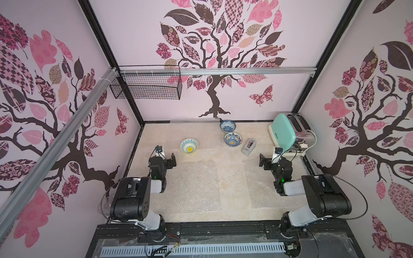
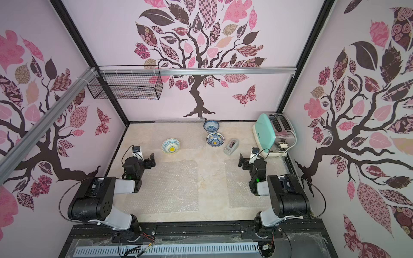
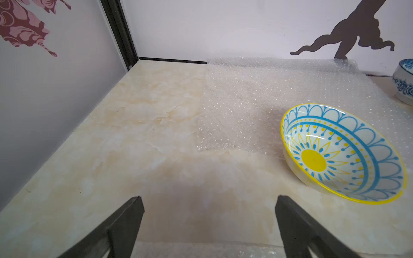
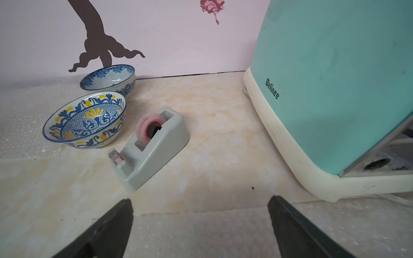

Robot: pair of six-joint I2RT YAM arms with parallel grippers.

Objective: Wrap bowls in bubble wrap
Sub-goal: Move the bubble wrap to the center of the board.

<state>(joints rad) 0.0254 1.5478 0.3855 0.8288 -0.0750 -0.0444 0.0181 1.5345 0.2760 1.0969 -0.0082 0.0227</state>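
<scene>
Nearest, two bubble-wrap sheets lie flat on the marble-look surface: the left sheet and the right sheet. Over their far edges hang the left claw and right claw, both spread wide and empty. Beyond, the yellow bowl sits on the near edge of a far sheet, which curls up against the back wall. To the right, a dispenser stands just beside the blue-yellow bowl. Behind that, almost touching it, is the blue bowl. A toaster fills the far right corner.

Likely trouble: a glazed rim may slip from a claw. Lifting the yellow bowl could drag the far sheet (the bowl straddles its edge). Reaching for either blue bowl could knock its neighbour or the dispenser. A flat sheet offers little to pinch.

All bowls stand upright, mouths up; being round, they have no long axis. The near sheets seem longer from near to far, though foreshortening leaves this uncertain.
</scene>
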